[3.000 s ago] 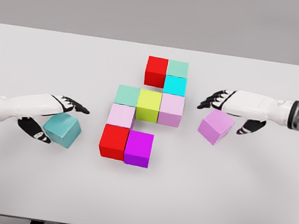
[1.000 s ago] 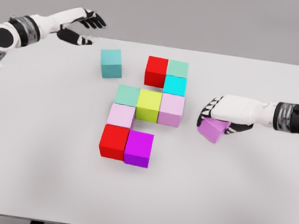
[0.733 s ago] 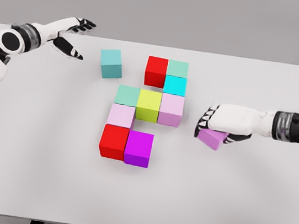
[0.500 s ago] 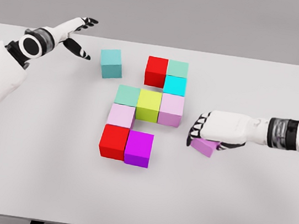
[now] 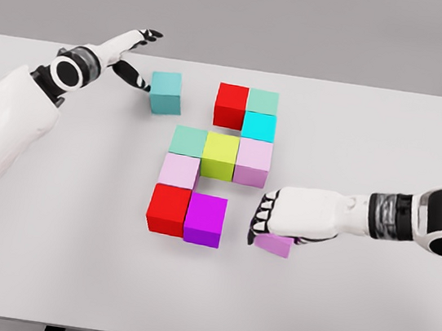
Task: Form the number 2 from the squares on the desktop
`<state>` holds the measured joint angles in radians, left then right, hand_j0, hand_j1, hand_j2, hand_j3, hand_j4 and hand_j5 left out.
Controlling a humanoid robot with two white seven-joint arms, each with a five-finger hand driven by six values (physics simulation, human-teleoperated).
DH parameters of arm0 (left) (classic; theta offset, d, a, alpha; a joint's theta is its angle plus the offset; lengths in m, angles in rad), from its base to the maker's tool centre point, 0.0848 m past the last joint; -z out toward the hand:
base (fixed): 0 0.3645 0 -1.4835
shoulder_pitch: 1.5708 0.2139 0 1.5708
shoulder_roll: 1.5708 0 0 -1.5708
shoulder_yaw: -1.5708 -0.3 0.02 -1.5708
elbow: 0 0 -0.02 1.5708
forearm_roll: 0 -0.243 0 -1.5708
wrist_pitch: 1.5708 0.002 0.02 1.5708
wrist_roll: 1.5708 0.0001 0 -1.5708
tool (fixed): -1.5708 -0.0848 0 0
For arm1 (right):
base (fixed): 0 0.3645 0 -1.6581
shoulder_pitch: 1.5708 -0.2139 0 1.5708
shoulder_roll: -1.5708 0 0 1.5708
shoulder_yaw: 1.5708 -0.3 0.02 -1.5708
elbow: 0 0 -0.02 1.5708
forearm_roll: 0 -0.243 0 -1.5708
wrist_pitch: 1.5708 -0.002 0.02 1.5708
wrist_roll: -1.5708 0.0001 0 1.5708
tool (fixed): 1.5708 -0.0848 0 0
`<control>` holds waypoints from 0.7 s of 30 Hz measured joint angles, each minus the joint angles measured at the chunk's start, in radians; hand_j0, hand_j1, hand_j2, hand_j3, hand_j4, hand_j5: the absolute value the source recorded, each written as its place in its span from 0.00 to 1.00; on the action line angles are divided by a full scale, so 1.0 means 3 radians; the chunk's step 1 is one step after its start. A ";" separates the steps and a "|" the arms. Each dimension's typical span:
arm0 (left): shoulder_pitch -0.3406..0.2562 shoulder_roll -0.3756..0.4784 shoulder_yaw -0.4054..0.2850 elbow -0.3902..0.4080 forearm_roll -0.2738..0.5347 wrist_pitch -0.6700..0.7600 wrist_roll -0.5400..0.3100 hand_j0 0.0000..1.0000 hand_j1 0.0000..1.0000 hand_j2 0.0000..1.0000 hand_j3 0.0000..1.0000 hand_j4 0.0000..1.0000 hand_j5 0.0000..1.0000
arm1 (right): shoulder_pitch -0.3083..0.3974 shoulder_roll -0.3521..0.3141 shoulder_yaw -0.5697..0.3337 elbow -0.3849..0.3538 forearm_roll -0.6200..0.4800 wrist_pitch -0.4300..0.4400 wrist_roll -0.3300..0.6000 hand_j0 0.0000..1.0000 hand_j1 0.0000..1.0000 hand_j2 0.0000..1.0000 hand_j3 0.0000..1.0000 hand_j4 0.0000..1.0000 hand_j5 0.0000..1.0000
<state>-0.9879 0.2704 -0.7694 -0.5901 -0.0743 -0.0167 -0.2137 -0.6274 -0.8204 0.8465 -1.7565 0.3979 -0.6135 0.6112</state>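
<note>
Squares sit mid-table (image 5: 41, 272) in the head view, my only view: a red (image 5: 230, 105) and a mint one (image 5: 263, 101) on top, cyan (image 5: 258, 126) under the mint, then a row of mint-green (image 5: 188, 140), yellow (image 5: 220, 155) and pale pink (image 5: 253, 163), a pink one (image 5: 179, 170) below the row's left end, and red (image 5: 169, 209) beside magenta (image 5: 204, 220) at the bottom. I see my right hand (image 5: 284, 217) just right of the magenta cube, palm down, fingers curled over a violet cube (image 5: 274, 245) that shows only as a sliver beneath the palm, so I read it as gripped; it lies near the magenta cube with a gap between. Its faces look roughly square to the table edges, though too little shows to be sure. My left hand (image 5: 129, 58) reaches in at the far left, fingers extended and holding nothing, thumb tip just beside a teal cube (image 5: 166, 94), which stands apart from the group, slightly turned.
</note>
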 measured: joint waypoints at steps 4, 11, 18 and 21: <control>0.0000 -0.0053 -0.0001 0.0001 0.0001 0.0002 0.0000 1.00 1.00 1.00 1.00 1.00 1.00 | -0.0056 0.0024 0.0042 -0.0003 0.0000 0.0000 0.0000 1.00 1.00 1.00 1.00 1.00 1.00; -0.0026 -0.0126 -0.0005 -0.0014 0.0008 0.0005 -0.0006 1.00 1.00 1.00 1.00 1.00 1.00 | -0.0087 0.0017 0.0029 -0.0004 -0.0008 0.0000 0.0000 1.00 1.00 1.00 1.00 1.00 1.00; -0.0051 -0.0142 -0.0008 -0.0014 -0.0001 0.0005 -0.0005 1.00 1.00 1.00 1.00 1.00 1.00 | -0.0148 -0.0159 -0.0430 0.0007 -0.0370 0.0001 0.0000 1.00 1.00 1.00 1.00 1.00 1.00; -0.0072 -0.0142 -0.0002 0.0023 -0.0038 0.0005 0.0052 1.00 1.00 1.00 1.00 1.00 1.00 | -0.0148 -0.0438 -0.0590 0.0022 -0.0474 0.0001 0.0000 1.00 1.00 1.00 1.00 1.00 1.00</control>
<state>-1.0094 0.2279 -0.7699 -0.5831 -0.0856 -0.0151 -0.1981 -0.6719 -0.9517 0.6696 -1.7499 0.2557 -0.6131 0.6112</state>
